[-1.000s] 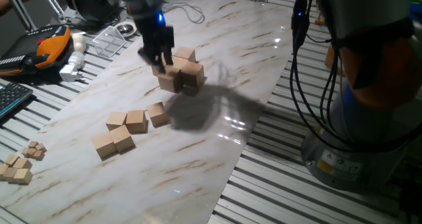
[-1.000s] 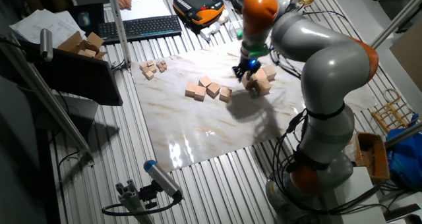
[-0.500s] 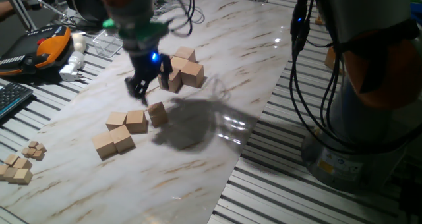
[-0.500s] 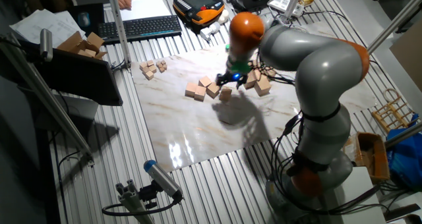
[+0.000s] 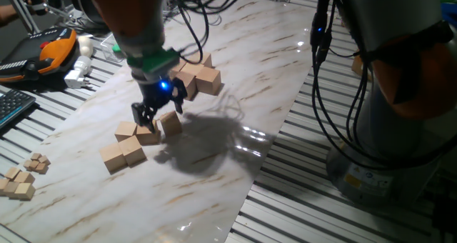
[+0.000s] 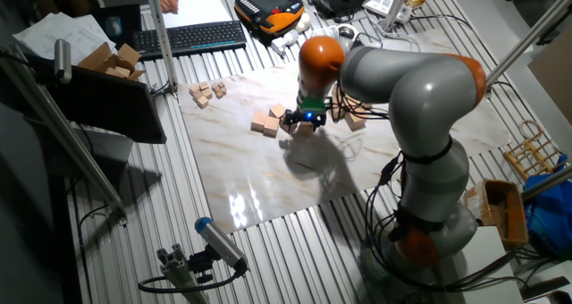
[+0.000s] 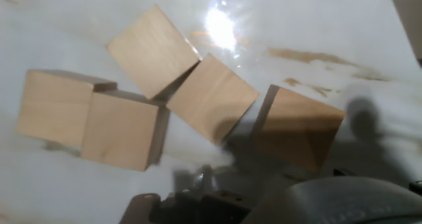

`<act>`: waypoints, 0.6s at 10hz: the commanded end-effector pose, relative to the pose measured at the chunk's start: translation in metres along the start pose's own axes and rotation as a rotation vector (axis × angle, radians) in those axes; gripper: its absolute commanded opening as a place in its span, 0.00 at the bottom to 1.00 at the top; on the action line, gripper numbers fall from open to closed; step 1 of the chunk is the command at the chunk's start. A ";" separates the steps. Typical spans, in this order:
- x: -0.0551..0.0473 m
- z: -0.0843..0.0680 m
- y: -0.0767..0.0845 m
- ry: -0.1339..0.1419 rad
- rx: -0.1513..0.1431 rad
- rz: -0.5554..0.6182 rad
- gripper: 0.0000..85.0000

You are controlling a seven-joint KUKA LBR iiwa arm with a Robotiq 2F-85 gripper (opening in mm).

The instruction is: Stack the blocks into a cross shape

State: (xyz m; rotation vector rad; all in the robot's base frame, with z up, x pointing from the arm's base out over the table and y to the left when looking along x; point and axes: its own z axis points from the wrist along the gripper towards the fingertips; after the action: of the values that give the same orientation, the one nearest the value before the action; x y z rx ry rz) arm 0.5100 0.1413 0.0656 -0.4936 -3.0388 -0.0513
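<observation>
Several loose tan wooden blocks (image 5: 133, 151) lie in a cluster on the marble board (image 5: 235, 50); they also show in the other fixed view (image 6: 264, 123). A small pile of blocks (image 5: 201, 76) stands further back on the board. My gripper (image 5: 156, 114) hangs low over the right part of the loose cluster, fingers spread and holding nothing; it also shows in the other fixed view (image 6: 304, 123). The hand view looks straight down on several of the loose blocks (image 7: 212, 97), with one block (image 7: 300, 126) apart at the right. The fingertips show at the bottom edge there.
A cluster of tiny wooden cubes (image 5: 21, 179) lies at the board's near left. An orange and black pendant (image 5: 43, 53), a keyboard (image 5: 11, 107) and a white adapter (image 5: 78, 71) lie on the slatted table. The robot's base (image 5: 400, 129) stands at the right.
My gripper has left the pile at the back and moved forward and left, down over the loose blocks. The blocks have not moved.
</observation>
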 end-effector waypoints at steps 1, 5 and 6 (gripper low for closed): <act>0.001 0.006 -0.001 -0.002 0.001 0.003 1.00; -0.011 0.011 -0.013 -0.015 -0.004 -0.040 1.00; -0.013 0.012 -0.015 -0.019 -0.006 -0.040 1.00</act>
State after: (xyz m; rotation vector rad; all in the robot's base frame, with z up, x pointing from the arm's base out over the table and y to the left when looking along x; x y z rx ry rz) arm 0.5165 0.1234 0.0524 -0.4353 -3.0689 -0.0563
